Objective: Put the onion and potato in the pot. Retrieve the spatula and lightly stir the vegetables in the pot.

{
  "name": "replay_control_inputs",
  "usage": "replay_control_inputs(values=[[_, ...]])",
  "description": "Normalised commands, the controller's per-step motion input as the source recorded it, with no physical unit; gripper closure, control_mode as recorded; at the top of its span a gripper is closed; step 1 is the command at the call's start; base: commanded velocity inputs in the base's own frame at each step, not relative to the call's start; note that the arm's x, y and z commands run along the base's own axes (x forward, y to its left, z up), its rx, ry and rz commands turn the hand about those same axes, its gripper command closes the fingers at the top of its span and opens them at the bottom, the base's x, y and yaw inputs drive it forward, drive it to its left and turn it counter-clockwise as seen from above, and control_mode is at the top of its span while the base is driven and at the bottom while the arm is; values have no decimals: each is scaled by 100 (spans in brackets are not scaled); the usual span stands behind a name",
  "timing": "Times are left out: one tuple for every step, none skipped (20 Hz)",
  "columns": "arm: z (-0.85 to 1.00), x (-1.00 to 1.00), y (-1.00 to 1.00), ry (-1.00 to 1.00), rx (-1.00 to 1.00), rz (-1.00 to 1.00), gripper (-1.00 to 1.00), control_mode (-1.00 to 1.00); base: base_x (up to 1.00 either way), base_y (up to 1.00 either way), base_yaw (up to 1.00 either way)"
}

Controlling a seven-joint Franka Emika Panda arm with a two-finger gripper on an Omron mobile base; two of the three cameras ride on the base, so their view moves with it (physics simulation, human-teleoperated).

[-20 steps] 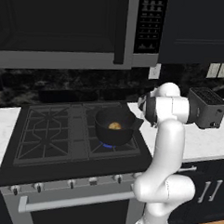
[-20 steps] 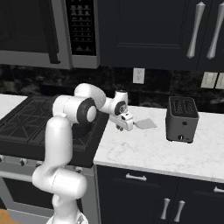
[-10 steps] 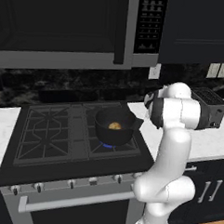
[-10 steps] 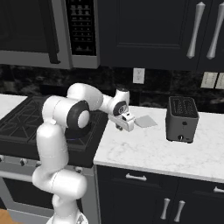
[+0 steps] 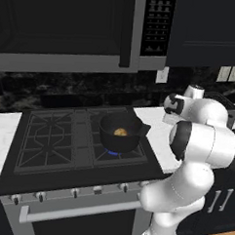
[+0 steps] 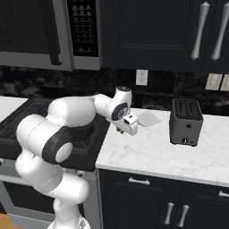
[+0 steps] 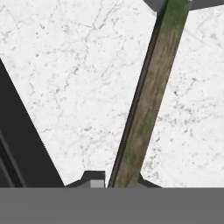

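1. The hand is low over the white marble tabletop, just off the stove's right edge, fingers pinched on the spatula by its wooden handle.
2. The spatula's flat grey blade reaches toward the back wall.
3. Over on the stove, the black pot sits on the right burner with yellowish vegetables inside.
4. A toaster stands well apart toward the tabletop's right end.

The white arm folds forward from its base, elbow bent high, wrist angled down over the tabletop, its claw clamped tight on the wooden spatula handle running up between the fingertips.
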Motion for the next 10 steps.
replay_control_inputs(values=[[81, -88, 0, 0, 0, 7, 100, -100, 0, 0, 0], [86, -82, 0, 0, 0, 11, 100, -100, 0, 0, 0], [86, -79, 0, 0, 0, 15, 100, -100, 0, 0, 0], [84, -76, 0, 0, 0, 17, 100, -100, 0, 0, 0], [79, -84, 0, 0, 0, 18, 100, -100, 0, 0, 0], [75, -84, 0, 0, 0, 17, 100, -100, 0, 0, 0], [72, -83, 0, 0, 0, 18, 100, -100, 0, 0, 0], [69, -86, 3, 0, 0, 17, 100, -100, 0, 0, 0], [63, -89, 4, 0, 0, 17, 100, -100, 0, 0, 0], [56, -87, 9, 0, -1, 17, 100, -100, 0, 0, 0]])
